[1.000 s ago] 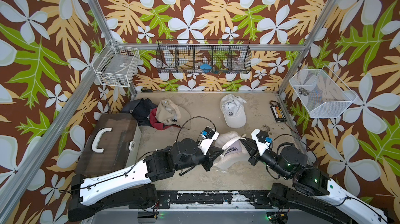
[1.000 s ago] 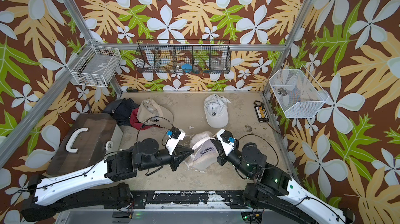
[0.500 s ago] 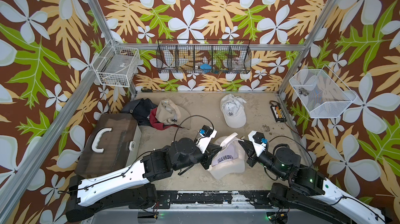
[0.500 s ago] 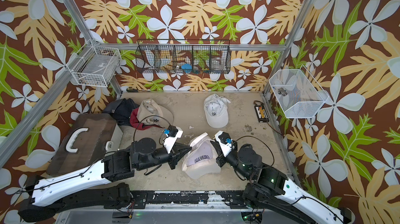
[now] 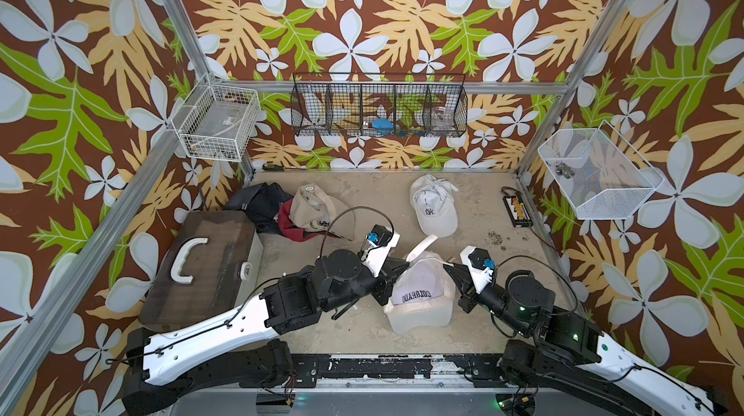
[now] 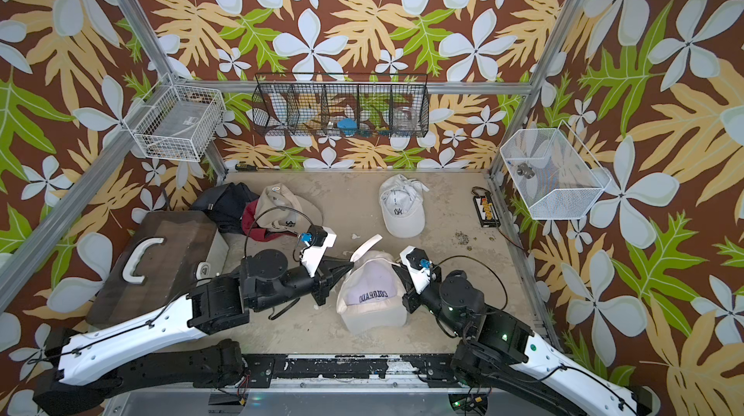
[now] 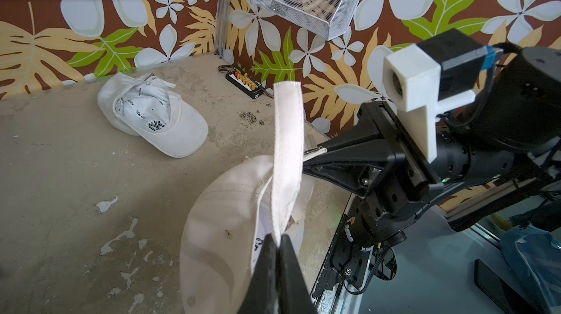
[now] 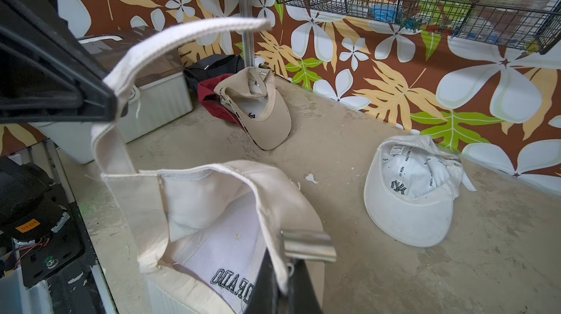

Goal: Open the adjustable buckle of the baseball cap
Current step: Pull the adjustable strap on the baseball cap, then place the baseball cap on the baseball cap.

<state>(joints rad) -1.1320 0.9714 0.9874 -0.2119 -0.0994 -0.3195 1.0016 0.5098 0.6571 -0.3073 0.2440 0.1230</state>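
Note:
A cream baseball cap (image 5: 418, 293) (image 6: 370, 293) lettered COLORADO sits at the front centre, brim toward the front edge. My left gripper (image 5: 404, 267) (image 6: 352, 267) (image 7: 277, 238) is shut on its white strap (image 7: 287, 151) (image 8: 170, 42), whose free end sticks up loose (image 5: 420, 245). On the cap's other side, my right gripper (image 5: 447, 267) (image 6: 395, 267) (image 8: 283, 270) is shut on the cap's back edge, right under the metal buckle (image 8: 306, 245). The strap does not pass through the buckle in the right wrist view.
A white cap (image 5: 435, 208) lies upside down behind. A tan cap (image 5: 312, 208), a red one and a dark bag (image 5: 261, 200) are at the back left. A brown case (image 5: 201, 265) stands left. A charger board (image 5: 517, 210) lies at the right wall. Wire baskets hang on the walls.
The cap has sunk toward the front with its brim lying forward, and the strap's free end now stands up loose behind it. Both grippers stay shut on it.

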